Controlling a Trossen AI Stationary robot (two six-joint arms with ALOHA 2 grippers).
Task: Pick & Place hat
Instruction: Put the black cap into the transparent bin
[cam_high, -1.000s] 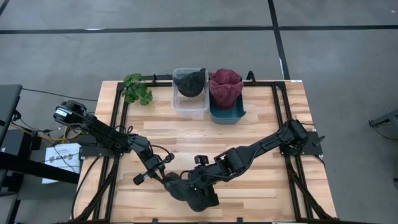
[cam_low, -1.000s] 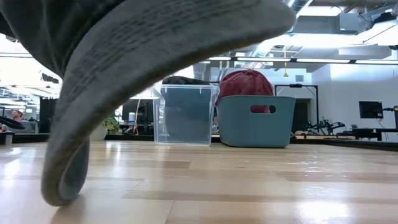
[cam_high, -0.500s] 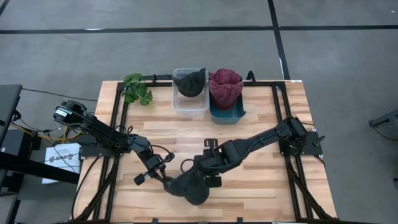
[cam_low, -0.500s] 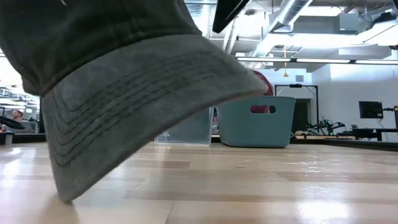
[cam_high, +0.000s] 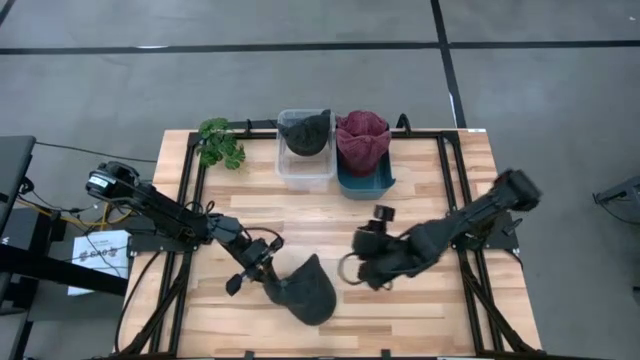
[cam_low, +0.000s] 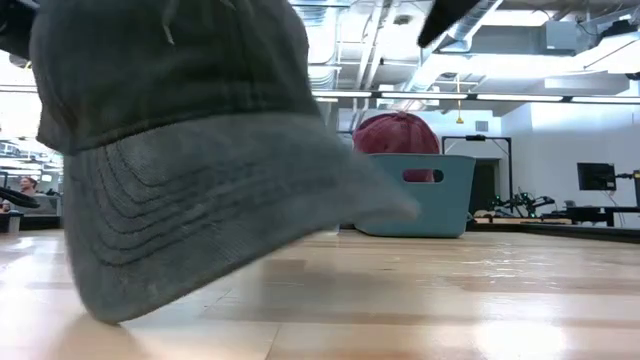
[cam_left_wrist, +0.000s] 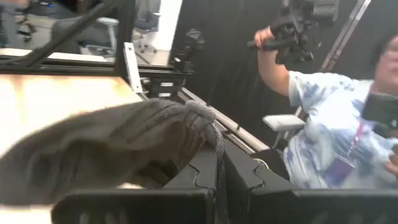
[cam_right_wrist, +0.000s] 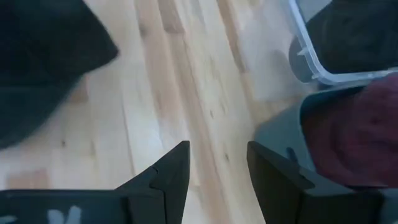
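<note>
Two arms over the worktop (cam_high: 420, 200) here, and only the left one has anything. The left gripper (cam_high: 262, 270) sits near the front middle with its jaws clamped on the edge of the grey hat (cam_high: 305, 290); in the left wrist view you can see the fabric (cam_left_wrist: 124, 143) bunched up right between the fingers. The hat is at the front centre of the worktop, well apart from the bins, and in the low view it fills most of the shot with its brim (cam_low: 200, 240) dipping down to the wood. The right gripper (cam_high: 350, 270) is just to the right of the hat, not touching it, jaws apart with bare wood showing between the fingers (cam_right_wrist: 171, 177) in the right wrist view. At the back edge there's a clear bin (cam_high: 305, 165) with a dark hat (cam_high: 305, 132) in it, and right beside it a teal bin (cam_high: 365, 180) holding a red hat (cam_high: 362, 140). A small plant (cam_high: 220, 142) sits at the back left. A person (cam_left_wrist: 329, 137) in a light patterned shirt shows beyond the worktop in the left wrist view.
</note>
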